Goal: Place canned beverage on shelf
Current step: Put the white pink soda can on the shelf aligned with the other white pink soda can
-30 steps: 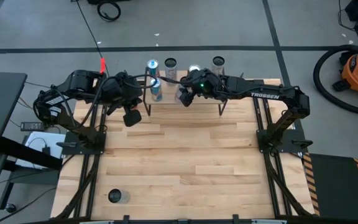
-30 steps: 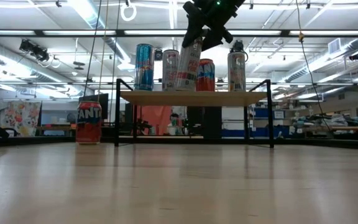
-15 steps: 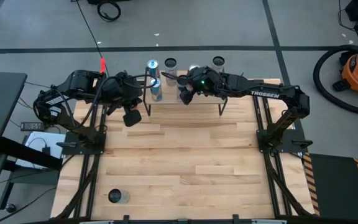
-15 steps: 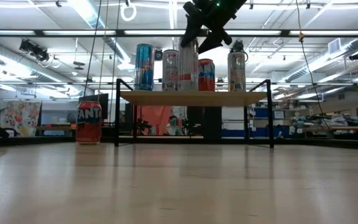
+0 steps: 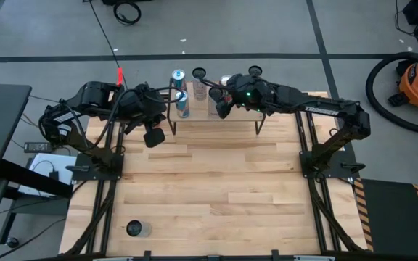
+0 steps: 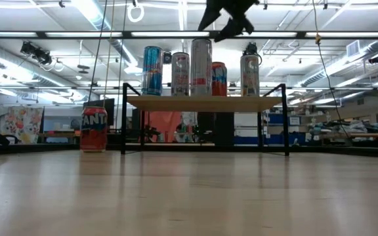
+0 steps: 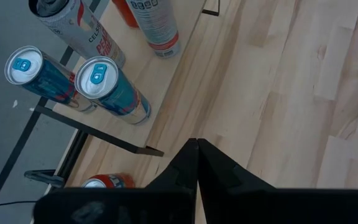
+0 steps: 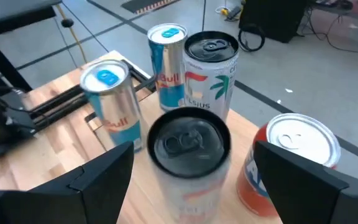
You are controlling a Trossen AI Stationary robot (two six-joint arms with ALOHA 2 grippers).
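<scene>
once released, silver can (image 6: 201, 67) stands; right pincer (image 6: 226, 18) lifted

Right gripper (image 5: 222, 109) hovers over the cans at the shelf (image 5: 238, 116) along the table's (image 5: 216, 188) far edge, left gripper (image 5: 153, 136) hangs beside it, and one lone can (image 5: 134, 229) sits near-left.

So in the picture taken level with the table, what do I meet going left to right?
Orange Fanta can on the table, then up on the shelf: blue can, white can, tall silver can, red can, grey can.
</scene>
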